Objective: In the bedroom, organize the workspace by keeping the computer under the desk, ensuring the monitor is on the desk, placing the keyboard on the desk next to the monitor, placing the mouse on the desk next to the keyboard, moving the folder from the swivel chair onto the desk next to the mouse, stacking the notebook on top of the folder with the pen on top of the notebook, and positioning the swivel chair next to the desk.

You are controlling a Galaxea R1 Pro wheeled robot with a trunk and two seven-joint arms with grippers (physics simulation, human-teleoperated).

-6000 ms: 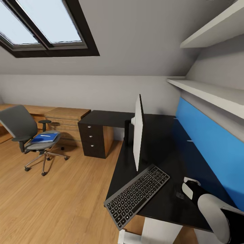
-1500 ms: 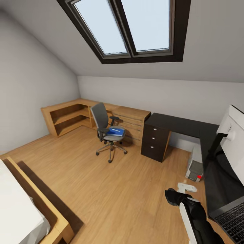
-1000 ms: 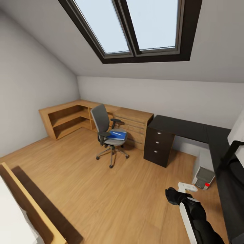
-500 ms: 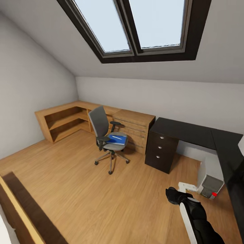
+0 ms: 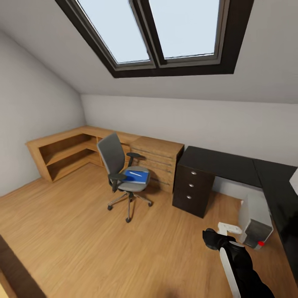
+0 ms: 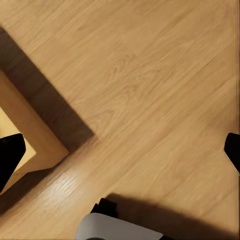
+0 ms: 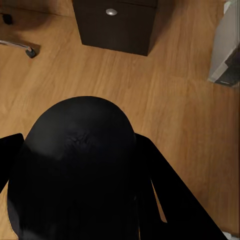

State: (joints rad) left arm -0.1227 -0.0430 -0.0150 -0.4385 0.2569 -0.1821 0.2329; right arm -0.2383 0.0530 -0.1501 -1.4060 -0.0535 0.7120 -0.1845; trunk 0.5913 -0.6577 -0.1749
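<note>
Folder point(image 5: 136, 176), blue, lies on the seat of the chair point(image 5: 119, 174), which stands on the floor point(image 5: 82, 240) well apart from the worktop point(image 5: 231, 163). The computer point(image 5: 254, 215) stands under the worktop's edge. The right hand point(image 7: 82, 170) grips a dark rounded mouse point(image 7: 82, 150). The left hand's point(image 6: 120, 150) fingers point(image 6: 10, 155) stand wide.

An attic bedroom with a home-office corner — skylight point(image 5: 165, 33), sloped walls, swivel chair point(image 5: 120, 174), black desk point(image 5: 231, 163).
</note>
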